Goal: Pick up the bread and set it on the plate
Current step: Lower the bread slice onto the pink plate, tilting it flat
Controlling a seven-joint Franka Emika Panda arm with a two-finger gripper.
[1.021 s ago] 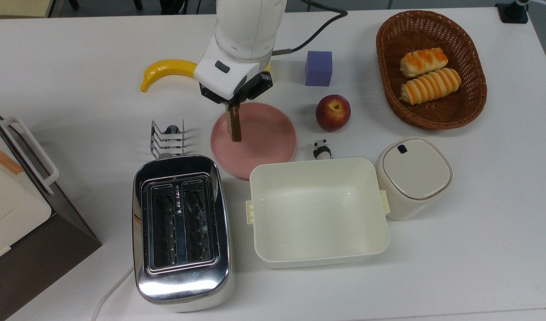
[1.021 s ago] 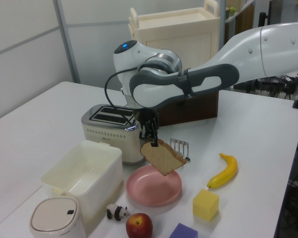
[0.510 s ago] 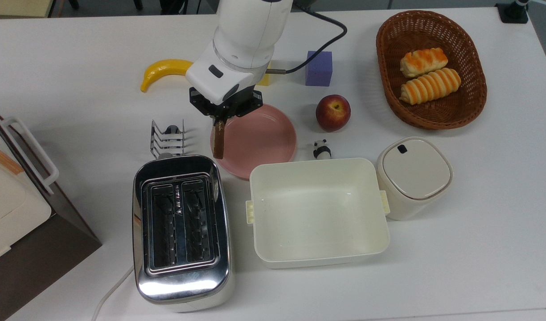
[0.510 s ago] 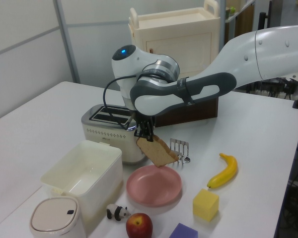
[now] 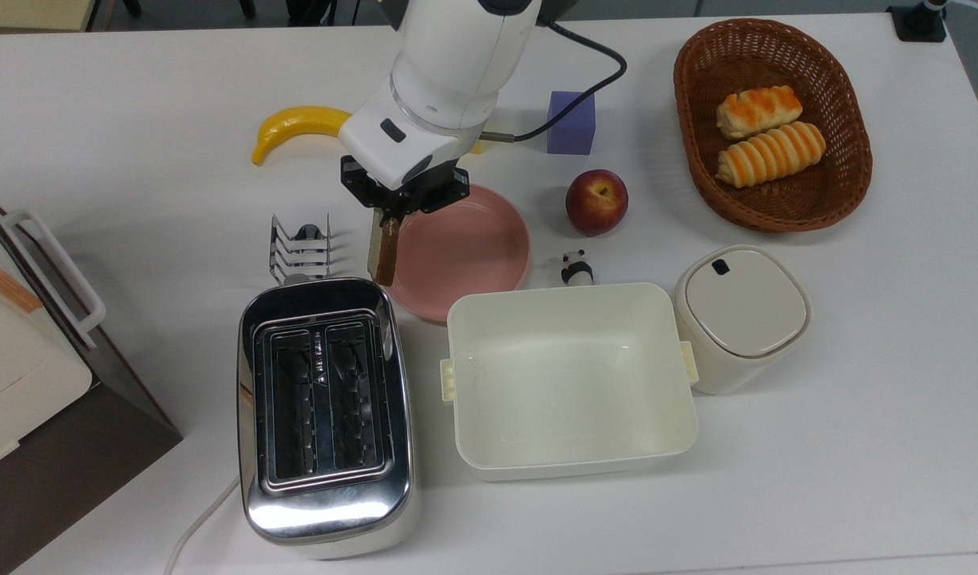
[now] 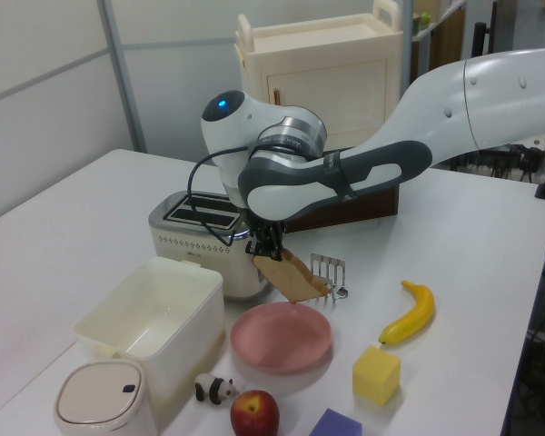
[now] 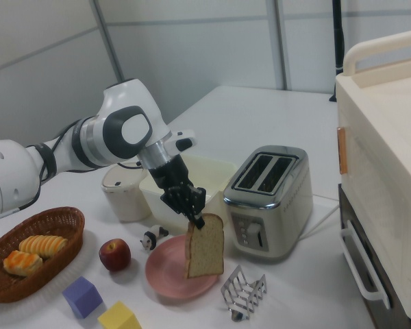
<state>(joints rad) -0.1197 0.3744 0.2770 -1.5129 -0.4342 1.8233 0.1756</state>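
The gripper [image 7: 194,218] pinches the top corner of the bread [image 7: 205,245], which hangs with its lower end touching the plate's rim; the right view shows its broad speckled face, while the top view shows a narrow brown strip [image 5: 383,251] over the plate's [image 5: 473,255] toaster-side rim. Beyond the plate, the basket [image 5: 696,160] holds two rolls [image 5: 768,136]; the tub [image 5: 572,459] beside it is bare

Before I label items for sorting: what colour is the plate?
Plain pink; the plate shows best in the top view.
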